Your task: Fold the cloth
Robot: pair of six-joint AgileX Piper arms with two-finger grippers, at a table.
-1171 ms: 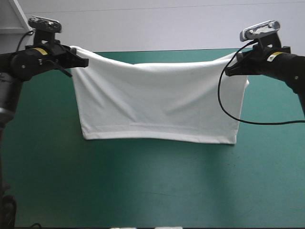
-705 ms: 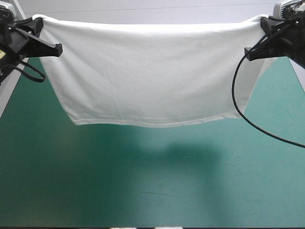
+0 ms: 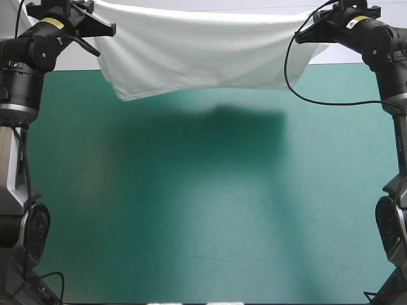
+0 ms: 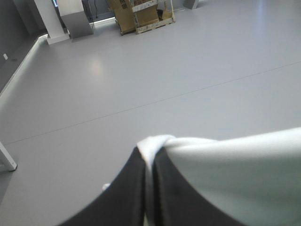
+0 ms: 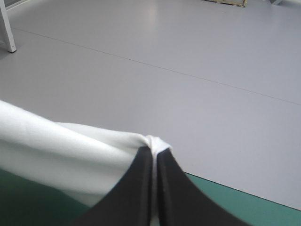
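Both ends pinched nearly closed on cloth: my left gripper [image 3: 103, 27] and right gripper [image 3: 305, 35] each hold an upper corner of the white short-sleeved fabric T-shirt [image 3: 203, 54]. It hangs above the far edge of the teal-green table cover [image 3: 203, 210], long axis spanning gripper to gripper, neither arm nearer.

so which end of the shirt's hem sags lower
The end under the left gripper; in the high view the T-shirt hem rises toward the right gripper.
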